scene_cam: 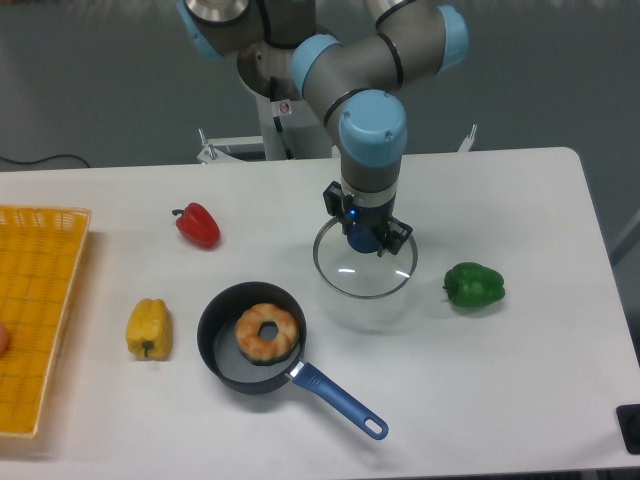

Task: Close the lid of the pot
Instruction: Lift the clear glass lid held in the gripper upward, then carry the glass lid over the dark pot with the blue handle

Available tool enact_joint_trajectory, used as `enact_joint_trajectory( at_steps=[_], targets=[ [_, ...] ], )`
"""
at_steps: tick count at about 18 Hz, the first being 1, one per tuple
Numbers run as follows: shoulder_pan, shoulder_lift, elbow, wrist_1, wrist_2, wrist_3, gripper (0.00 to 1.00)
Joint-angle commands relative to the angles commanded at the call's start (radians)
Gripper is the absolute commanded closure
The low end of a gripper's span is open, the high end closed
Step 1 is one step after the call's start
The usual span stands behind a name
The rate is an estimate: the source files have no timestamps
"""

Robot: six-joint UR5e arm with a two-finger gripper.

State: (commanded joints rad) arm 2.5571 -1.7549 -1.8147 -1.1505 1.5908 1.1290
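The pot is a small dark saucepan with a blue handle pointing to the front right; it sits open at the table's front middle with a ring-shaped pastry inside. The lid is a clear glass disc with a metal rim, to the right of and behind the pot, held a little above the table with its shadow beneath. My gripper comes straight down over the lid's centre and is shut on its dark blue knob.
A red pepper lies at the back left, a yellow pepper left of the pot, a green pepper right of the lid. A yellow basket stands at the left edge.
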Motion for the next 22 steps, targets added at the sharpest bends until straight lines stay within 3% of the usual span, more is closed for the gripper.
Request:
enact_joint_trajectory(
  at_steps=[10, 17, 22],
  targets=[
    [0.009, 0.024, 0.011, -0.009, -0.005, -0.003, 0.39],
    [0.008, 0.035, 0.060, -0.109, 0.002, -0.005, 0.39],
    [-0.003, 0.032, 0.077, -0.118, 0.003, -0.014, 0.39]
  ],
)
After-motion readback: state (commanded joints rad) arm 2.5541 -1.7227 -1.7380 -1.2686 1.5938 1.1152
